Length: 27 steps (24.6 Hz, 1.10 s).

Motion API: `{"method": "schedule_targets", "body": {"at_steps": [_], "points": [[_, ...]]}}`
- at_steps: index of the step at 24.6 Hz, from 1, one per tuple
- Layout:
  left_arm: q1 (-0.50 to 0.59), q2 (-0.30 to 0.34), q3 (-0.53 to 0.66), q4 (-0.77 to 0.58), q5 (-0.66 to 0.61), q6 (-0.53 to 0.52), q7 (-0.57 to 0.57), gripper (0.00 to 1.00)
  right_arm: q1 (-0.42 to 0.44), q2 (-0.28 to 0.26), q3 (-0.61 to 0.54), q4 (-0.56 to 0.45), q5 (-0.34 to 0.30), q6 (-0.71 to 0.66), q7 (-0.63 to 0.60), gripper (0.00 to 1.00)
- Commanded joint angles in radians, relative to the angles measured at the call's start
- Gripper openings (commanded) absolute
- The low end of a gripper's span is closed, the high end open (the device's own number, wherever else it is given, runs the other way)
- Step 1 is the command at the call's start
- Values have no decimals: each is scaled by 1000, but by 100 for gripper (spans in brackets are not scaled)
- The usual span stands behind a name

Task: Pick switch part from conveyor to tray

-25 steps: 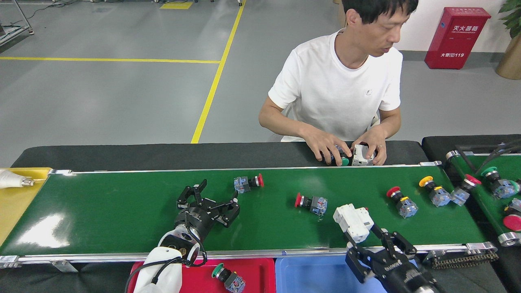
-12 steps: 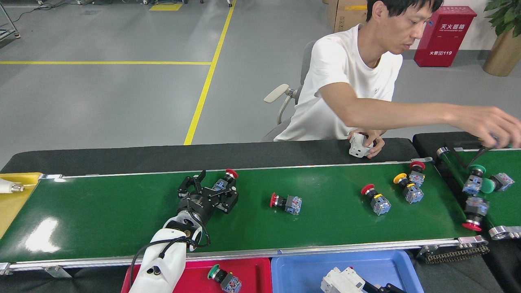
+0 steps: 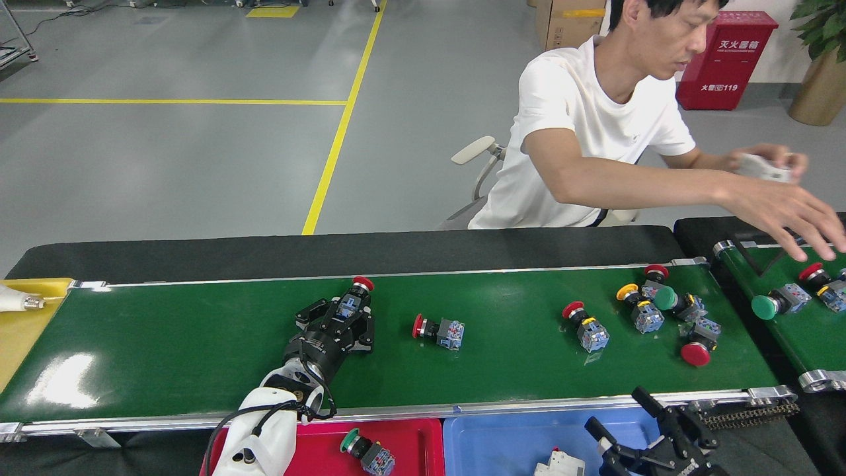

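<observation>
On the dark-green conveyor [image 3: 198, 344], my left gripper [image 3: 347, 312] is shut on a switch part [image 3: 355, 295] with a red cap and blue body, near the belt's far rail. More switch parts lie on the belt: a red one [image 3: 437, 329] just right of the gripper and several [image 3: 651, 311] bunched at the right end. My right gripper [image 3: 615, 406] stands open over the blue tray [image 3: 502, 439], where a white part [image 3: 558, 463] lies. The red tray [image 3: 413, 443] below the near rail holds a green-capped switch part [image 3: 367, 453].
A person sits behind the belt, an arm [image 3: 661, 192] stretched toward a second green belt [image 3: 806, 330] at the right that carries more switch parts. A yellow tray [image 3: 20, 330] lies off the belt's left end. A black padded edge [image 3: 264, 251] runs behind the far rail.
My left gripper has shut on the red-capped switch part. The right gripper let the white part go into the blue tray and opened. The loose parts moved left along the belt.
</observation>
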Motion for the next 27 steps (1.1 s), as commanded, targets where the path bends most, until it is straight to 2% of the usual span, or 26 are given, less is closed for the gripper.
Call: {"method": "schedule_targets", "body": {"at_steps": [1, 4, 7, 10, 14, 17, 18, 19, 20, 22, 23, 27], "points": [[20, 8, 28, -86, 4, 6, 12, 2, -12, 3, -6, -10, 20, 163, -10, 96], [160, 67, 71, -274, 7, -16, 12, 3, -8, 6, -6, -8, 30, 258, -33, 96], [338, 108, 127, -482, 35, -51, 10, 4, 23, 12, -3, -8, 39, 262, -139, 96], [513, 131, 183, -654, 47, -88, 12, 5, 63, 14, -3, -8, 76, 262, -219, 94], [724, 137, 227, -819, 47, -96, 30, 7, 61, 38, -3, -8, 147, 267, -255, 92], [820, 162, 232, -838, 42, -97, 70, 13, 37, 83, 22, 1, 211, 281, -219, 92], [835, 177, 232, -838, 42, -96, 81, 17, 21, 92, 51, 9, 227, 290, -186, 93], [847, 191, 233, -838, 42, -96, 90, 28, -2, 97, 89, 18, 234, 305, -153, 93], [856, 195, 235, -838, 42, -94, 95, 51, -34, 97, 131, 33, 242, 328, -125, 94], [858, 197, 235, -838, 42, -94, 95, 69, -91, 95, 206, 79, 245, 388, -111, 94], [858, 202, 235, -838, 44, -96, 96, 100, -129, 90, 246, 113, 251, 428, -108, 94], [860, 183, 261, -839, 55, -92, 96, 100, -272, 87, 381, 256, 273, 584, -93, 96]]}}
